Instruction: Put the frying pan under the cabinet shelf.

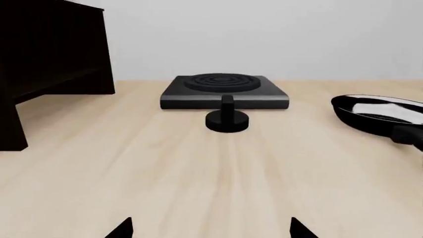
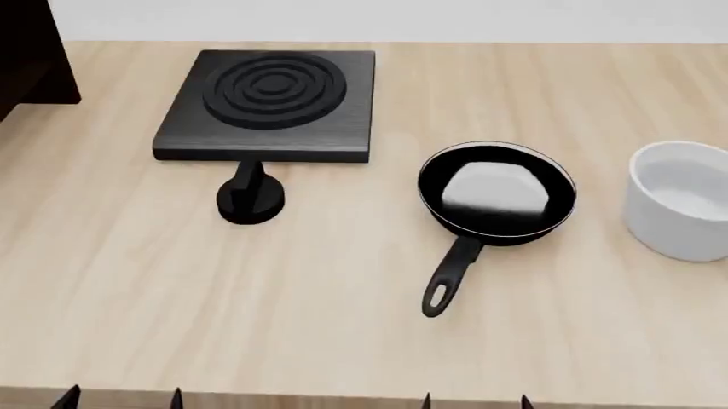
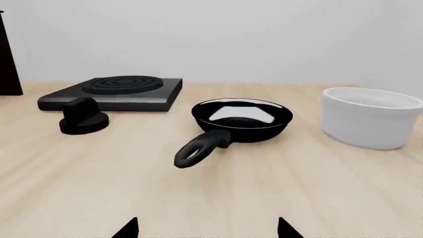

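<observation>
The round black frying pan (image 2: 496,189), glossy inside with a long loop-ended handle, sat on the wooden table (image 2: 341,298) between the stove plate (image 2: 271,104) and white bowl (image 2: 680,199), both grippers' jaws spread and empty.

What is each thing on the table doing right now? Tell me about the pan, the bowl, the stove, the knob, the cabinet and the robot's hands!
Frying pan: upright on the table, empty, nobody holding it.
White bowl: upright, empty.
Stove plate: flat, nothing on top.
Knob: standing in front of the stove plate.
Cabinet shelf: standing at the table's far left.
Left gripper: open, empty.
Right gripper: open, empty.
</observation>
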Tool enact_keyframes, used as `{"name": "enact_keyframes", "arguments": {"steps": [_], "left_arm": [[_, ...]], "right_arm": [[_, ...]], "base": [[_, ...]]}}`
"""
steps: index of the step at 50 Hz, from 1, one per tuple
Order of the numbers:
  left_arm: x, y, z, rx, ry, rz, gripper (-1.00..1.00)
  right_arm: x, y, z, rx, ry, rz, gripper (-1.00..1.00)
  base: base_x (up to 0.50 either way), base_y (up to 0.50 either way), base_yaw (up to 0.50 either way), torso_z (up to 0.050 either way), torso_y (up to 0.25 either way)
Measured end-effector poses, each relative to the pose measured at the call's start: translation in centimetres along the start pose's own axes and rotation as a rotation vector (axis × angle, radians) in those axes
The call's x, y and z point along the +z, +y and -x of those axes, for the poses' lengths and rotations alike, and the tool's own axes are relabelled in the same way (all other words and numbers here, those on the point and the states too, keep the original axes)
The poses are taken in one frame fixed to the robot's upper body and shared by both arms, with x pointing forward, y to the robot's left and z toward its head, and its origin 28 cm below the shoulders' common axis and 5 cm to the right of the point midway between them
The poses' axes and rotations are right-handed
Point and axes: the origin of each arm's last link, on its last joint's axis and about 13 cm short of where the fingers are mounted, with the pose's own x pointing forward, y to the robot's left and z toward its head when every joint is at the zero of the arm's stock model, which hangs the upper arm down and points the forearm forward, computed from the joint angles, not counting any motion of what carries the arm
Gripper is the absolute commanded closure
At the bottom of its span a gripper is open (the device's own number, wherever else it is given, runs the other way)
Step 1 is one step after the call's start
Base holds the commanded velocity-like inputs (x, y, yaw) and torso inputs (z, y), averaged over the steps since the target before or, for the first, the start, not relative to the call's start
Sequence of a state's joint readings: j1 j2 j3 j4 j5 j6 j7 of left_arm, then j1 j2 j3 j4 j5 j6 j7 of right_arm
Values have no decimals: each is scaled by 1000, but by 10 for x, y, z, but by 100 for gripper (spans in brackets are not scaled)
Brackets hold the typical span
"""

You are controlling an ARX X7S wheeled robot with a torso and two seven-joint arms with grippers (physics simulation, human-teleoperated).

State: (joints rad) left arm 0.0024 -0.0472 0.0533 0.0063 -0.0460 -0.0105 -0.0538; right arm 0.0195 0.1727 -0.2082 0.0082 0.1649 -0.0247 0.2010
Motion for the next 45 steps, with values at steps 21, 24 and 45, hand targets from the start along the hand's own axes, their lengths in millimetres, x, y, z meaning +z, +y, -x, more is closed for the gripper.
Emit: {"name": "enact_keyframes", "arguments": {"steps": [21,24,45], "left_arm": [[28,2,0,14,-43,13,-100],[36,3,-1,16,-55,16,-100],[118,7,1,-9,-176,71,-100]], "right_arm": [[34,-7,-2,-22,-61,-34,-100],[44,-9,-3,-25,-80,-40,-100],[121,-31,-12,-72,-236,-13,-100]], "base": [[0,0,0,0,0],[0,0,0,0,0],[0,0,0,0,0]]}}
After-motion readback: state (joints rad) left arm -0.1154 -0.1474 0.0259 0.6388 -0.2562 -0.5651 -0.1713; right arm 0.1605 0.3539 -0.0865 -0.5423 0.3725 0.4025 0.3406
